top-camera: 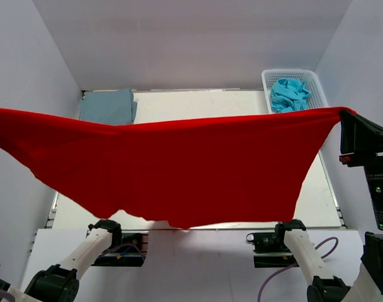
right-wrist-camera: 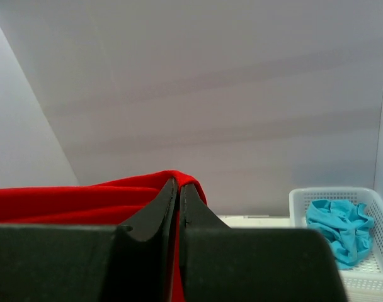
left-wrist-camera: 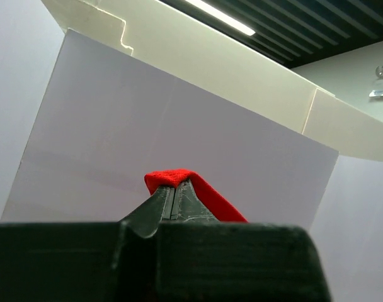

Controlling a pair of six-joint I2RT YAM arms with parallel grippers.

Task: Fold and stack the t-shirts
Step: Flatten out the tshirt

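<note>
The bright red t-shirt (top-camera: 179, 167) hangs stretched wide in the air across the whole top view, high above the table. My right gripper (top-camera: 346, 116) is shut on its right corner; the wrist view shows red cloth (right-wrist-camera: 84, 201) pinched between the closed fingers (right-wrist-camera: 179, 189). My left gripper is off the left edge of the top view; in its wrist view it (left-wrist-camera: 172, 189) is shut on a red fold (left-wrist-camera: 172, 178). The grey-blue t-shirt (top-camera: 108, 106) lies folded at the back left. The turquoise t-shirt (top-camera: 289, 94) is crumpled in the basket, also in the right wrist view (right-wrist-camera: 339, 229).
A white mesh basket (top-camera: 316, 85) stands at the back right corner, seen also in the right wrist view (right-wrist-camera: 298, 204). White walls close in the table on left, back and right. The red shirt hides most of the tabletop (top-camera: 198, 104).
</note>
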